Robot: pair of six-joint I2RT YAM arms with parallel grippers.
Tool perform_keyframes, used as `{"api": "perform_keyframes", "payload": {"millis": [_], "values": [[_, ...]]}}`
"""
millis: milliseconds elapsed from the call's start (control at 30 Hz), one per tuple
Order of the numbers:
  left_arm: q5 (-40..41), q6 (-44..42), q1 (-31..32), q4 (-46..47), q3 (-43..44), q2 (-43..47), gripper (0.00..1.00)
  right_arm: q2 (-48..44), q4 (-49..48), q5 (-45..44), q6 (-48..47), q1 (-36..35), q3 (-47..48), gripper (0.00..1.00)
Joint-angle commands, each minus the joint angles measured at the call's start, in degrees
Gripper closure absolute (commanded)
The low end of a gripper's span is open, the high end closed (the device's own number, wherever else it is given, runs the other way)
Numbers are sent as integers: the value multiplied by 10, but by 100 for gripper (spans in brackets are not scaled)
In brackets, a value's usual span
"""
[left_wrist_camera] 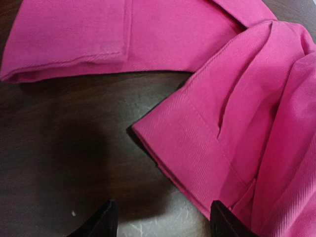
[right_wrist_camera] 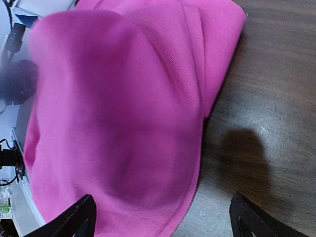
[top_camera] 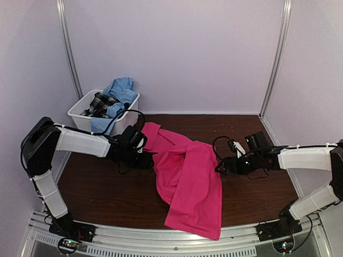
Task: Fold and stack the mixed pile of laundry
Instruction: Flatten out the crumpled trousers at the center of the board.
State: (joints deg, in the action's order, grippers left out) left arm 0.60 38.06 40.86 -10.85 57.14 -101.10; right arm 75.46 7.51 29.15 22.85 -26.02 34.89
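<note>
A bright pink-red cloth [top_camera: 187,176] sprawls across the dark wooden desk [top_camera: 107,198] between two arms, left jaws parted and empty at its hem, right jaws wide at its opposite edge.

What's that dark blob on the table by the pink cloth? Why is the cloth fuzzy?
Right wrist view: that is a soft shadow on the table, and the pink cloth is blurred; left wrist view: the cloth's stitching looks sharp.
</note>
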Motion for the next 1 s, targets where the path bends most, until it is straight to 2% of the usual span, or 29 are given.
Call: {"api": "perform_keyframes", "payload": {"millis": [0, 200, 300, 400, 467, 500, 567, 600, 633, 767, 967], "values": [[-32, 16, 1, 59, 44, -55, 33, 44, 0, -63, 12, -10, 3, 6], [-32, 15, 13, 64, 88, -99, 31, 115, -40, -64, 25, -23, 24, 8], [-32, 15, 21, 59, 101, -118, 39, 148, -60, -63, 29, -32, 32, 11], [-35, 17, 24, 64, 103, -129, 54, 178, -73, -58, 27, -41, 45, 20], [-34, 15, 24, 63, 104, -132, 66, 194, -73, -45, 24, -45, 51, 33], [-32, 11, 24, 58, 106, -131, 77, 197, -74, -42, 22, -46, 53, 43], [-18, 0, 23, 25, 112, -120, 100, 186, -62, -61, 20, -44, 54, 81], [-15, -6, 23, 3, 112, -109, 100, 173, -55, -72, 21, -41, 52, 97], [8, -12, 23, -14, 106, -95, 100, 158, -50, -82, 23, -36, 49, 100], [60, -34, 20, -88, 69, -20, 100, 83, -5, -120, 16, -5, 49, 100], [142, -58, -20, -209, 30, 90, 100, -18, 93, -229, -1, 53, 82, 100]]}}
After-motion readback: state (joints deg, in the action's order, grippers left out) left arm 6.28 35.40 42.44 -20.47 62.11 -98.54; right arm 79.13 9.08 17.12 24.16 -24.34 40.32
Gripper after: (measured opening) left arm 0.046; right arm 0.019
